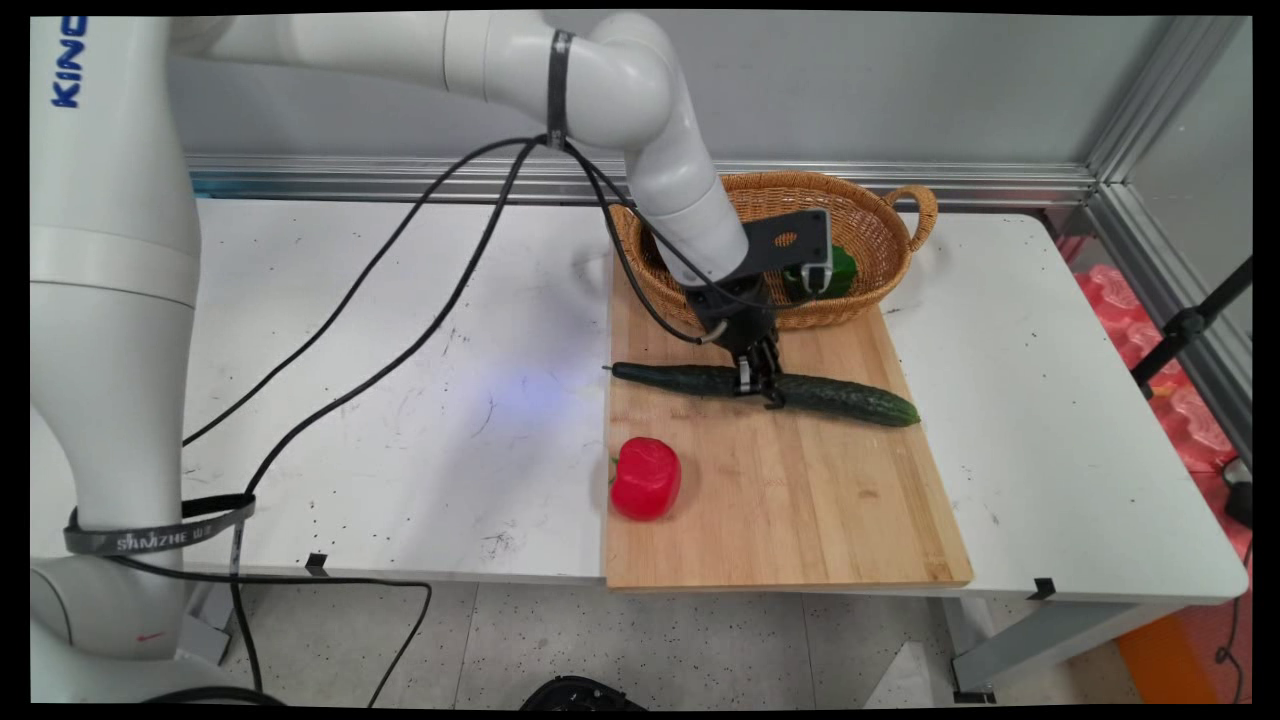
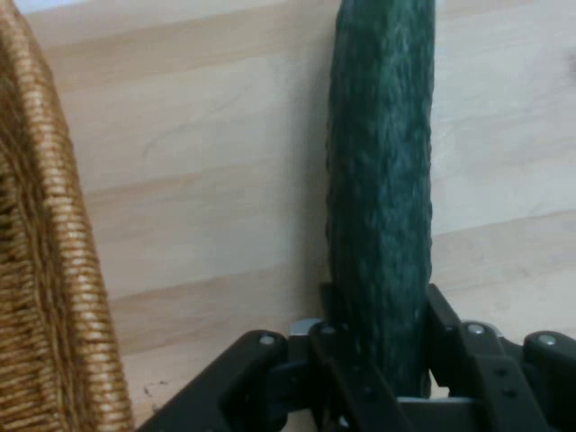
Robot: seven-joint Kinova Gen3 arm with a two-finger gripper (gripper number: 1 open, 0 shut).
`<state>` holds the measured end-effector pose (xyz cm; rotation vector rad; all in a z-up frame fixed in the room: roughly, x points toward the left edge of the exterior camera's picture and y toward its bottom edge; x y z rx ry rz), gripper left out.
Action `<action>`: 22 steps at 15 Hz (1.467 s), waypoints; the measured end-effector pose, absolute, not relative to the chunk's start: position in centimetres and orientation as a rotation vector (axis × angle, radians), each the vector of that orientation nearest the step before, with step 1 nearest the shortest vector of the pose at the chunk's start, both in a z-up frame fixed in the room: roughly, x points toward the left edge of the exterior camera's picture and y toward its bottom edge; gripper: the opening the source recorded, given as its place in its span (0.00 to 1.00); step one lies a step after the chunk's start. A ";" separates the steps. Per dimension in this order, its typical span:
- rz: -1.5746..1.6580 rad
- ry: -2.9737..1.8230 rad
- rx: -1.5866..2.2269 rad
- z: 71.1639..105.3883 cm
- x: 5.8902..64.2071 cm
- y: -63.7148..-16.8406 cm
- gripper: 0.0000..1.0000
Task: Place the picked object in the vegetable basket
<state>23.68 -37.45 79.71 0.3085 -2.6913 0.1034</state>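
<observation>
A long dark green cucumber [image 1: 850, 398] lies across the wooden cutting board [image 1: 800, 500]. My gripper [image 1: 762, 385] is down on its middle, fingers shut against both sides of it. In the hand view the cucumber [image 2: 382, 180] runs up from between the two black fingers [image 2: 445, 328], still resting on the board [image 2: 207, 180]. Just behind the gripper stands a wicker basket [image 1: 880, 215], and its woven wall [image 2: 45, 270] fills the hand view's left edge.
A red bell pepper [image 1: 646, 478] sits at the board's near left edge. A green pepper [image 1: 842, 270] lies inside the basket, partly hidden by the camera bracket. Black cables hang from the arm over the table's left half [image 1: 400, 400].
</observation>
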 end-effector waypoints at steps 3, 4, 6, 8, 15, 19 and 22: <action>0.106 -2.676 0.297 82.3 24.0 -37.0 0.00; 0.108 -2.669 0.299 83.5 24.2 -36.8 0.00; 0.115 -2.656 0.315 86.0 24.6 -36.3 0.00; 0.139 -2.645 0.341 88.6 25.3 -36.0 0.00; 0.326 -2.655 0.496 96.0 30.2 -37.8 0.00; 0.436 -2.674 0.538 98.1 32.5 -40.4 0.00; 0.495 -2.699 0.534 98.4 33.5 -42.5 0.00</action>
